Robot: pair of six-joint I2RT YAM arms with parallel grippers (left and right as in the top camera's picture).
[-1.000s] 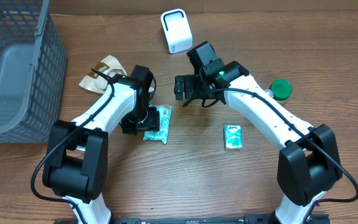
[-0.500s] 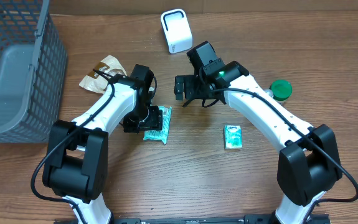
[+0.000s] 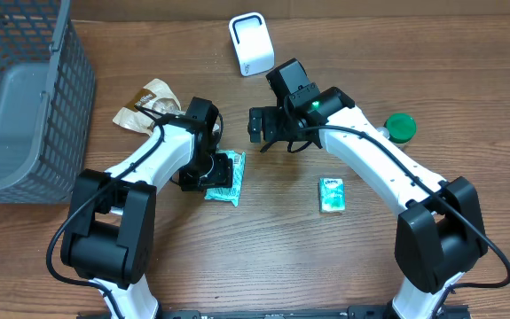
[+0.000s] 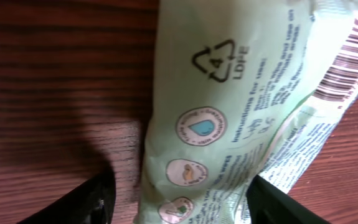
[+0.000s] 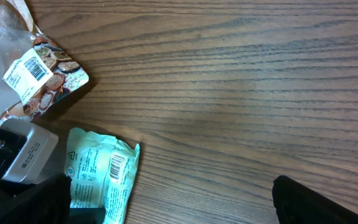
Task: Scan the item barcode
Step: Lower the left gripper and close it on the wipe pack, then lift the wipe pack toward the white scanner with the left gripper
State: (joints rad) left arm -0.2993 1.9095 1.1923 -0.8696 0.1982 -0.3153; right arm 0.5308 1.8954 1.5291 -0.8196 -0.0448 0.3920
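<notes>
Tissue pack [image 3: 332, 195], small and green, lies nearest the arms' bases, well to the right of the wipes packet [image 3: 228, 182]. That pale-green packet lies flat on the wooden table [image 3: 263, 266], its barcode [image 4: 352, 59] facing up at the end away from the left gripper [image 3: 210, 172]. The left fingers [image 4: 94, 200] stand partly apart astride the packet's other end. A strip of table shows between one finger and the wrapper, so nothing is clamped. Just beyond the packet, to its right, hovers the right gripper [image 3: 259, 124], spread wide and empty. Beyond the packet to its left lies a brown snack bag [image 3: 144, 105]; well to its right, a green lid [image 3: 401, 128]. Farther back stands a white scanner [image 3: 251, 44], and far left of the packet a grey mesh basket [image 3: 73, 71].
</notes>
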